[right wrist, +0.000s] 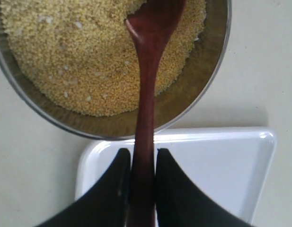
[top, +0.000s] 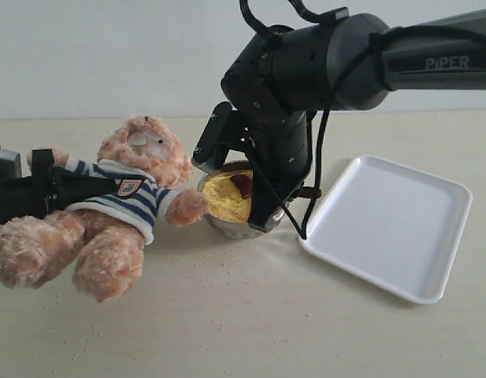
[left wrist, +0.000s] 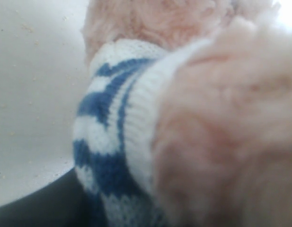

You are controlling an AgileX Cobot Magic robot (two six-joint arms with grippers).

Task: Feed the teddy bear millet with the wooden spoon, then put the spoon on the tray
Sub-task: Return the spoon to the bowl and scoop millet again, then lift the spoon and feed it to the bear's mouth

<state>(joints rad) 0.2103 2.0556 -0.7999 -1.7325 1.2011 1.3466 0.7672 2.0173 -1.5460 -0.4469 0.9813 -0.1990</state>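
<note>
The surface (top: 227,331) carries the bowl and the tray. The right arm (top: 321,71) hangs over the steel bowl (top: 236,228), screening its right part in the exterior view. The teddy bear (top: 124,197) reclines at left, one paw just beside the bowl; the tray (top: 400,205) lies at its other side. The right fingers (right wrist: 112,189) clamp the wooden spoon (right wrist: 148,94) by the handle, its head on the millet (right wrist: 89,56). The left fingers (top: 73,185) grip the bear's torso.

The teddy bear (top: 124,197) is at the left, with the bowl (top: 231,228) just beside its paw. The wooden spoon (right wrist: 148,85) dips into the millet (top: 219,198), and the tray (top: 392,220) sits just right of the bowl.
</note>
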